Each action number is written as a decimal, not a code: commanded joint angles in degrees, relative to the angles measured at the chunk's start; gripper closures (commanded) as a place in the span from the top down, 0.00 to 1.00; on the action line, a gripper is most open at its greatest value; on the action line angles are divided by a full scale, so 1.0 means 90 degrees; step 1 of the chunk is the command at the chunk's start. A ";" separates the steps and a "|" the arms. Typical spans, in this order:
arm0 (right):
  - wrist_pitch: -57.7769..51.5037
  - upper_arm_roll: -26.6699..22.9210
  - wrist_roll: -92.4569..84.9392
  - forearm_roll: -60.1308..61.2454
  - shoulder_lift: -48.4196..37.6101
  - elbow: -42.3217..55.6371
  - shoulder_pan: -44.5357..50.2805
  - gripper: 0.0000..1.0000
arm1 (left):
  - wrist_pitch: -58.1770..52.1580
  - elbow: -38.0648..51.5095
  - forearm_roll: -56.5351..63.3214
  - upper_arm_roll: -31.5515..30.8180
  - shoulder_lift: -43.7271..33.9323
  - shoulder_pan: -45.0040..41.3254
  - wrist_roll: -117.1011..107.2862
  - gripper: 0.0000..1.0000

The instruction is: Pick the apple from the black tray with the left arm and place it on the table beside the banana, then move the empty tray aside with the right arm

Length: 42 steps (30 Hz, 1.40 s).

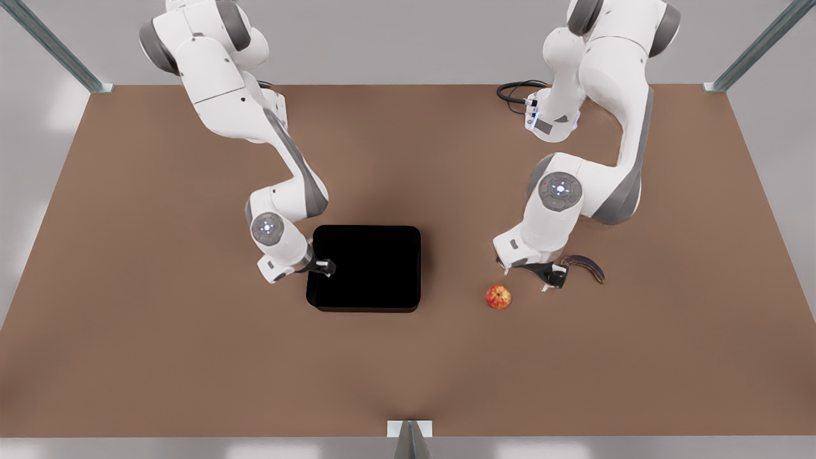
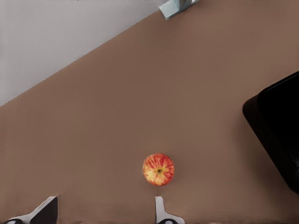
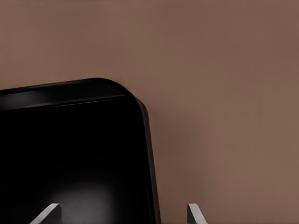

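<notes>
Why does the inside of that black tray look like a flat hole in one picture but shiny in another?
In the front view the black tray renders as uniform black, no highlights or visible walls; in the right wrist view its floor carries a soft pale glare patch and the rim catches light; in the left wrist view the apple casts hardly any shadow.

**Apple on the table, tray empty**

Small round red-and-yellow apple (image 1: 498,297) sits on the plain matte brown table (image 1: 191,357), near the curved dark purple-brown banana (image 1: 586,266). The matte black rectangular tray (image 1: 364,268) lies flat, empty, well apart.
</notes>
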 commanded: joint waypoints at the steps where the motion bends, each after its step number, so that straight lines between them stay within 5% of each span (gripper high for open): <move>1: 0.0263 0.0000 0.0524 -0.0024 0.0128 0.0052 0.0000 1.00 | -0.2275 0.0050 -0.0581 0.0028 -0.0575 0.0470 -0.0174 1.00; 7: 0.0527 0.0039 0.0358 -0.0023 0.0382 0.0052 0.0000 0.92 | -0.2705 -0.0254 -0.1118 0.0497 -0.0908 0.1604 0.0558 1.00; 15: 0.0527 0.0039 0.0026 0.0016 0.0382 0.0062 -0.0019 0.12 | -0.2607 0.0079 -0.1138 0.0331 -0.0712 0.1477 -0.0203 1.00; 16: 0.0527 0.0039 -0.0042 0.0025 0.0382 0.0062 -0.0029 0.08 | -0.2607 0.0089 -0.1128 0.0331 -0.0702 0.1389 -0.0213 1.00; 22: 0.0264 0.0205 -0.0052 0.0221 0.0196 0.0257 -0.0058 0.02 | -0.2617 0.0157 -0.1128 0.0331 -0.0654 0.1379 -0.0213 1.00; 26: -0.1357 0.0176 -0.1027 0.0221 -0.0399 0.0863 -0.0487 0.00 | -0.2617 0.0176 -0.1138 0.0331 -0.0654 0.1379 -0.0213 1.00; 30: -0.2940 0.0118 -0.3225 0.0104 -0.0585 0.1761 -0.1552 0.00 | -0.2607 0.0176 -0.1128 0.0331 -0.0654 0.1379 -0.0213 1.00; 42: -0.3125 0.0068 -0.8148 -0.0395 0.0059 0.2532 -0.5048 0.00 | -0.2617 0.0303 -0.1138 0.0341 -0.0595 0.1369 -0.0340 1.00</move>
